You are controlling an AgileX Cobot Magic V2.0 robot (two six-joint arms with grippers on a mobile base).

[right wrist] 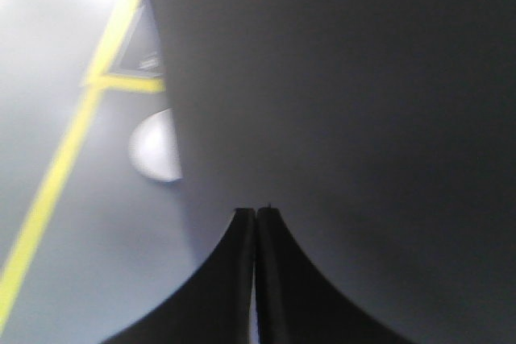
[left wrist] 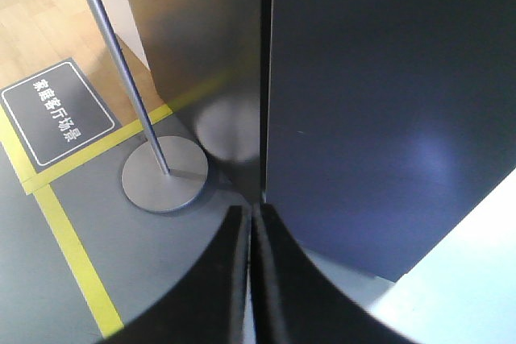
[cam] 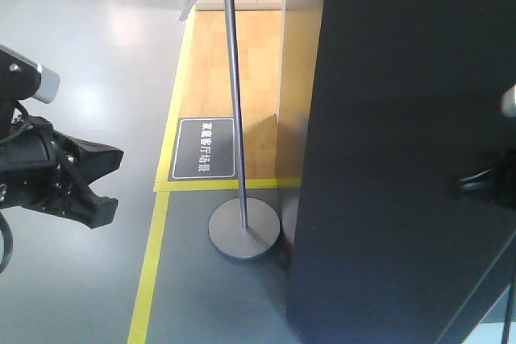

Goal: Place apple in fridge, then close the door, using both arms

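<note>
Both claws are pinched closed with nothing in them. In the left wrist view the left gripper (left wrist: 252, 213) has its two fingers pressed together, tips aimed at the bottom corner of the door (left wrist: 387, 110), which stands just ahead of it and fills everything to its right. Ahead and to the left of that claw sits the round base of a sign stand (left wrist: 164, 173), then a dark floor sign (left wrist: 56, 110) further out by the yellow tape line (left wrist: 72, 255). The right gripper (right wrist: 256, 213) is closed too, its tips close up to the dark door face. No apple visible anywhere, and the fridge interior can't be seen.
</note>
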